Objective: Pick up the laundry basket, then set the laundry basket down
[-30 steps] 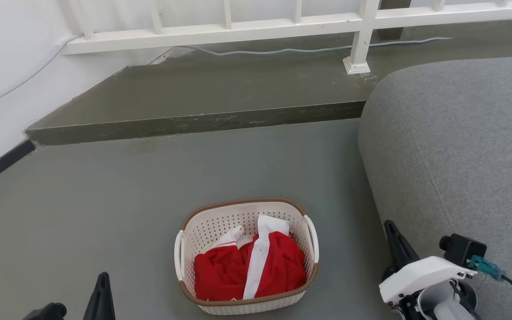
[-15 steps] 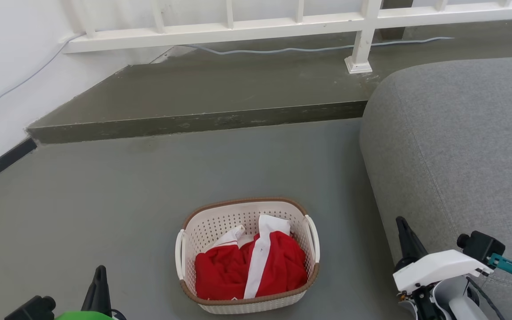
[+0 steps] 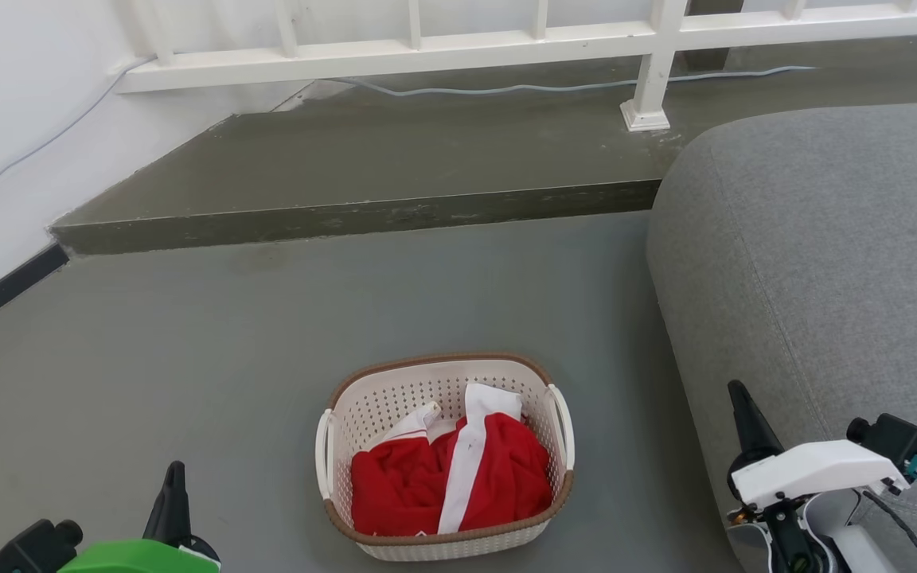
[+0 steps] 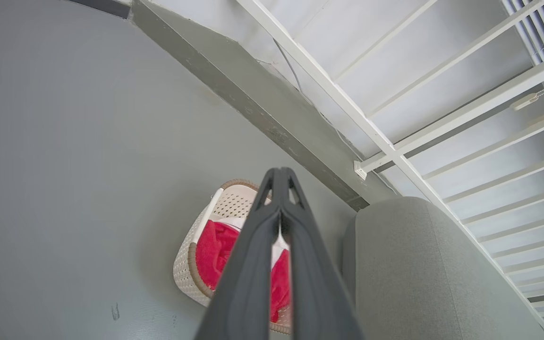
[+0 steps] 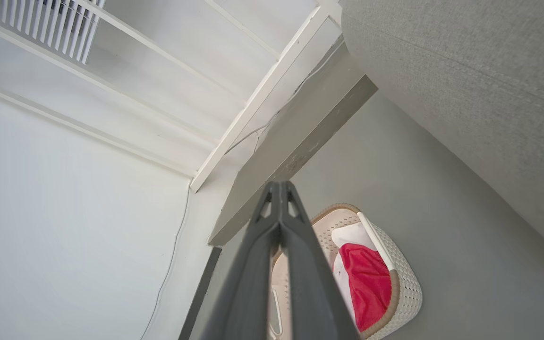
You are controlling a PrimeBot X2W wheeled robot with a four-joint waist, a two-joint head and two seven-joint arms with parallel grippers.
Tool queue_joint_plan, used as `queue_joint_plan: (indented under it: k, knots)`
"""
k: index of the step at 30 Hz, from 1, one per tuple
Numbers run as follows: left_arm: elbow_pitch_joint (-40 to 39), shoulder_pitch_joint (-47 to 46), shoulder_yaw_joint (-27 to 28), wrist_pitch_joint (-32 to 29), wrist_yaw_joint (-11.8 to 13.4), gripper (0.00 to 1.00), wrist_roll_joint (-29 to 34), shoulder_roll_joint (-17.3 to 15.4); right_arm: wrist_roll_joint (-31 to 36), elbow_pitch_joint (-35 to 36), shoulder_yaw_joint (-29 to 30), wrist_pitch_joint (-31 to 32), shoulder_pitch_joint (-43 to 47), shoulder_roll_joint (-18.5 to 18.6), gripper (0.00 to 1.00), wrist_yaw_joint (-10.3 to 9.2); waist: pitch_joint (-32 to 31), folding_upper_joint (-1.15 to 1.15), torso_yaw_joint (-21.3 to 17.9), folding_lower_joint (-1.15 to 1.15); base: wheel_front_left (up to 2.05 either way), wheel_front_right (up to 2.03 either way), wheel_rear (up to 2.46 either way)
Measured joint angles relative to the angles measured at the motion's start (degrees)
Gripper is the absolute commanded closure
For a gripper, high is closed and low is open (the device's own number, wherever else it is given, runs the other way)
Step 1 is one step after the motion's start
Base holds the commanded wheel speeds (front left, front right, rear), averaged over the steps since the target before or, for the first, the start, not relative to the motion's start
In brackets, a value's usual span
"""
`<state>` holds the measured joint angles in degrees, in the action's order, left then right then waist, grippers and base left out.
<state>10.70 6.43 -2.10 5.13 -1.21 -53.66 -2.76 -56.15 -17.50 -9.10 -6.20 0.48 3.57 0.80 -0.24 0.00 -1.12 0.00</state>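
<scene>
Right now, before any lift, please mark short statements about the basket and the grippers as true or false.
1. The laundry basket stands on the floor. True.
2. It is empty. False: a red and white garment lies inside.
3. The left gripper and the right gripper are both shut. True.
4. The left gripper grips the basket. False: it is apart from it.
5. The grey sofa lies to the robot's left. False: to its right.

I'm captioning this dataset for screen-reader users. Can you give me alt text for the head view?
A cream laundry basket holding a red and white garment sits on the grey floor, with the left gripper and right gripper low on either side, apart from it. A grey sofa stands to its right.
</scene>
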Motion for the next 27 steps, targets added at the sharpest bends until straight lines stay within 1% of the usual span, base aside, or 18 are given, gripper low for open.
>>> queue_joint_plan:
  k: [15,19,21,25,27]
  knots:
    - [1.51,-2.15,1.30,-2.67,-1.80,1.00,-10.47,-0.02,-10.31,0.43,3.48,2.70,-0.86,0.18,1.00,1.65,0.11,0.00,0.30,0.00,0.00,0.00,0.00]
    - [1.80,-2.81,1.71,-3.48,-2.10,1.00,-13.25,-0.03,-12.73,0.53,4.36,3.28,-1.20,0.23,1.00,1.74,0.14,0.00,0.38,0.00,0.00,0.00,0.00]
    - [1.87,-3.26,1.81,-3.65,-2.33,1.00,-14.34,-0.03,-14.15,0.54,4.82,3.49,-1.20,0.26,1.00,2.21,0.15,0.00,0.41,0.00,0.00,0.00,0.00]
    - [2.07,-3.83,2.01,-4.25,-2.40,1.00,-16.37,-0.03,-15.84,0.58,5.39,4.01,-1.22,0.27,1.00,2.22,0.17,0.00,0.47,0.00,0.00,0.00,0.00]
    - [2.19,-4.10,2.12,-4.60,-2.85,1.00,-17.63,-0.03,-17.35,0.62,5.81,4.33,-1.24,0.29,1.00,2.40,0.18,0.00,0.51,0.00,0.00,0.00,0.00]
